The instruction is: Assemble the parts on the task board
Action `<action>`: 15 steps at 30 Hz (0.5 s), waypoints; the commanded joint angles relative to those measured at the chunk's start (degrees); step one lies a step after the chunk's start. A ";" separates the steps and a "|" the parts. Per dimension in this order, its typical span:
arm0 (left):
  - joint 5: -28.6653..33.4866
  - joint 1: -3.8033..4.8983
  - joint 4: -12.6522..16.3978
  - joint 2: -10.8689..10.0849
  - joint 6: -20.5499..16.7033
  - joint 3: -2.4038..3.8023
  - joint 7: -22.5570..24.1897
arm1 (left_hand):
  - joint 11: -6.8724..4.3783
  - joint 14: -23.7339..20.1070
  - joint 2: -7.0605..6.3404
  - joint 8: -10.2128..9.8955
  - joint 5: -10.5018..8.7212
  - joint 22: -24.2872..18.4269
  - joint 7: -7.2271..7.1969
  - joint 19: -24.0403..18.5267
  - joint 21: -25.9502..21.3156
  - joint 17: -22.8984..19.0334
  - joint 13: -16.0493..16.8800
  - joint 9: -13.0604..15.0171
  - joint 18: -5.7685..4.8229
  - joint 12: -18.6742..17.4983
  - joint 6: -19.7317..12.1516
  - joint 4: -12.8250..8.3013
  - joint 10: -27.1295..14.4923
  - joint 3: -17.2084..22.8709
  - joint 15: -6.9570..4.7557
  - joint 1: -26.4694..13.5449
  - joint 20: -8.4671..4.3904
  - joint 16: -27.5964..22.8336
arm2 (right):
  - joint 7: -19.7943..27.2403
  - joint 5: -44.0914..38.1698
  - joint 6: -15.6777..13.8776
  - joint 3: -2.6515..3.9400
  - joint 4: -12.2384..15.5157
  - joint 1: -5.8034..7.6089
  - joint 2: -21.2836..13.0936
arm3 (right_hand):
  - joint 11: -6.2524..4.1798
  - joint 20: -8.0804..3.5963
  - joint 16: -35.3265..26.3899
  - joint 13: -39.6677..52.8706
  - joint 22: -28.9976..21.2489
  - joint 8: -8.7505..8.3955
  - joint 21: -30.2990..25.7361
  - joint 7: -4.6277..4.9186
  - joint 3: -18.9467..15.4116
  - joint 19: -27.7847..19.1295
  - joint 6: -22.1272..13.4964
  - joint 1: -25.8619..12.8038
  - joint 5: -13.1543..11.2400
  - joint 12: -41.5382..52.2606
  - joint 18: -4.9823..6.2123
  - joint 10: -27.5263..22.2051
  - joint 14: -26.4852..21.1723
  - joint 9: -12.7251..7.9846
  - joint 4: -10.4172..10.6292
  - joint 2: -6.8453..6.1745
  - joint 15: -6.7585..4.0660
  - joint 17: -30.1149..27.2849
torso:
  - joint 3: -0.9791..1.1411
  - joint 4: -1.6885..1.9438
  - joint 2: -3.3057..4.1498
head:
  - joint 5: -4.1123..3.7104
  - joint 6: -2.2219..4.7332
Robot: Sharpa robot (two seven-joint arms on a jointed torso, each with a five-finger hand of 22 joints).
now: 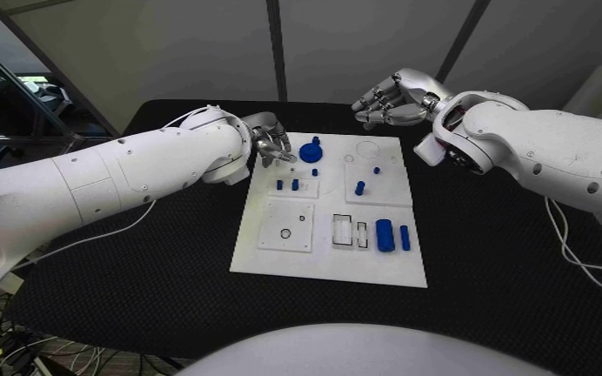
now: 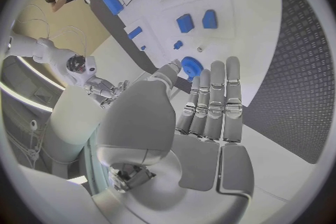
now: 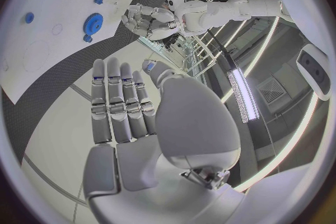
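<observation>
- Left hand (image 1: 271, 143): hovering at the far left corner of the task board (image 1: 283, 258), fingers extended side by side and holding nothing; in its wrist view the fingertips (image 2: 218, 70) are lying just short of the blue gear.
- Blue gear (image 1: 311, 151): sitting on the board immediately beside the left hand's fingertips, a short stub rising at its far edge; whether hand and gear are touching cannot be told.
- Small blue pegs (image 1: 287, 184): standing in a pair on the square sub-plate just nearer the robot than the left hand.
- Right hand (image 1: 391, 100): hanging over the worktop (image 1: 502, 254) beyond the board's far right corner, fingers loosely curled in the head view and straight in its wrist view, carrying nothing, well apart from every part.
- Further blue pegs (image 1: 360, 187): standing on the right half of the board, between the right hand and the robot.
- Blue blocks (image 1: 385, 235): lying at the near right of the board, beside empty rectangular slots, farthest from both hands.
- Risks, as judged: the left hand closing off-centre could be nudging the gear aside or tipping it; its broad fingers could be knocking the neighbouring pegs; pressing down at the corner could be shifting the whole board on the worktop.
</observation>
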 commanded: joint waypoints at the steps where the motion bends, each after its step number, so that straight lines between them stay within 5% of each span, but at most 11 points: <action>1: -3.69 0.04 -0.35 0.71 -5.84 -0.26 12.42 | 0.34 0.63 -0.26 -0.60 -0.36 -1.47 -0.32 1.32 -1.39 -2.57 -3.30 -2.65 0.82 -2.39 1.72 -0.97 1.24 0.61 -0.11 2.43 0.57 -0.42 | 0.63 0.00 -0.50 0.02 0.02 0.11 -0.03 | 0.04 -0.21 -0.25 -0.13 0.16 0.13 -0.17 0.18 0.77 0.43 -0.01 0.86 -0.19 0.06 0.11 0.11 0.22 0.01 -0.37 0.18 0.16 -0.12 | 0.01 -0.09 0.02 | -0.30 0.38; 10: -14.34 -0.36 -1.92 3.44 -6.39 -1.92 15.93 | -0.33 3.74 -1.38 -2.12 -0.66 -0.92 -0.70 5.02 -0.41 -3.67 -8.64 -8.13 1.06 -5.15 5.99 -0.97 3.59 0.23 -0.77 3.32 -0.29 5.52 | 0.61 -0.69 -0.54 0.02 0.13 0.11 -0.01 | 0.04 -0.28 -0.27 -0.20 0.27 0.15 -0.07 0.20 1.15 0.41 0.02 1.10 -0.27 0.06 0.08 0.13 0.22 0.01 -0.71 0.26 0.16 -0.15 | -0.05 -0.03 0.14 | -0.72 0.63; 15: -18.43 -0.85 -2.92 4.57 -6.05 -2.24 16.62 | -0.99 7.80 -1.87 -2.94 -0.69 0.68 -1.23 7.73 1.61 -1.28 -10.73 -10.10 1.10 -6.43 7.65 -0.39 4.91 -0.34 -1.52 3.08 -1.00 12.60 | 0.57 -0.76 -0.55 0.02 0.22 0.11 -0.06 | 0.05 -0.29 -0.26 -0.21 0.30 0.16 -0.04 0.21 1.22 0.40 0.05 1.08 -0.30 0.07 0.07 0.16 0.23 0.01 -0.75 0.29 0.16 -0.16 | -0.03 -0.05 0.07 | -0.73 0.65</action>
